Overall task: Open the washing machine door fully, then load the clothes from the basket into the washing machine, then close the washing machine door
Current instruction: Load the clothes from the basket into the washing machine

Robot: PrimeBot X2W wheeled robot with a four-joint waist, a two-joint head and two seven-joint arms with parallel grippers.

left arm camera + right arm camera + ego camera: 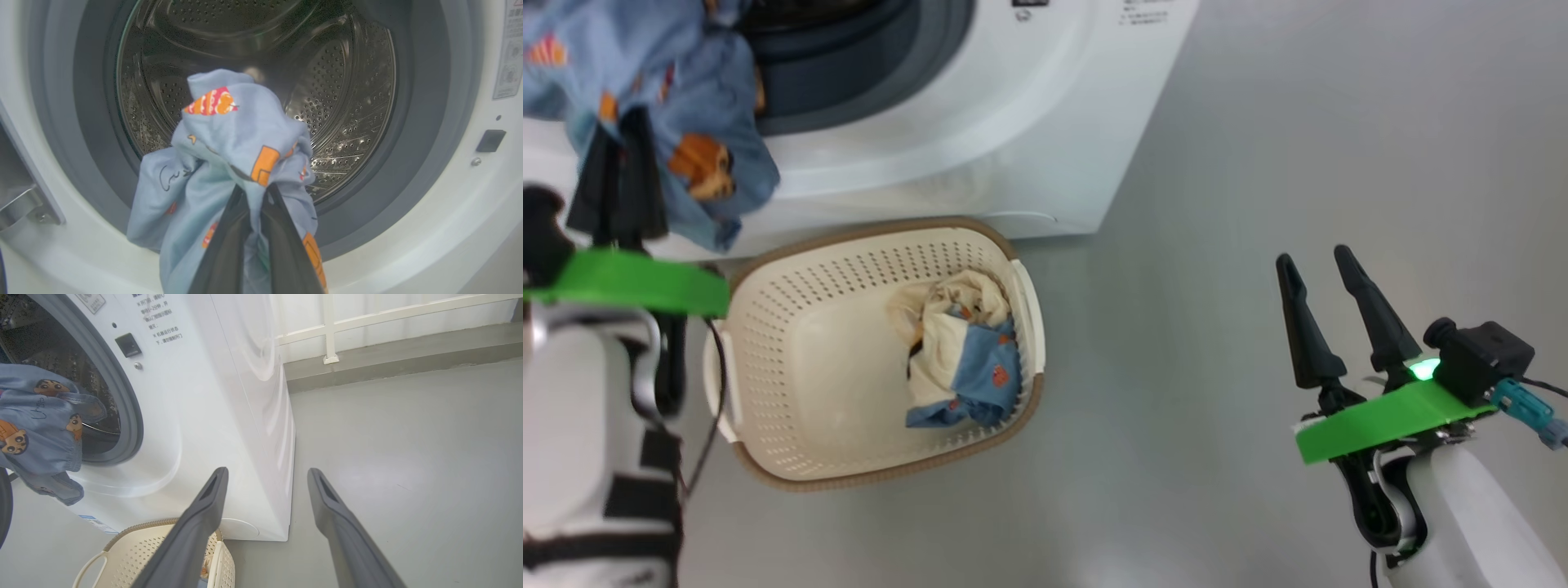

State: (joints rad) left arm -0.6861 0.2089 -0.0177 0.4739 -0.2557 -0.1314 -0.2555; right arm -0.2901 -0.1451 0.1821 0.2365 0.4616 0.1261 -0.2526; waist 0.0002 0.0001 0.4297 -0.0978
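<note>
Pinching a fold of the light-blue printed garment [237,134], the left gripper [255,192] has both dark fingers pressed together on the cloth. The cloth bunches above them and hangs down either side, right in front of the steel drum [343,102] of the washing machine [1013,122]. Other clothes [964,351], cream and blue, lie in the right half of the basket [866,230] on the floor just before the machine. The right gripper [1315,257] stands wide and empty, well apart to the right. In the head view, cloth hides the left fingertips and the machine's top is cut off.
</note>
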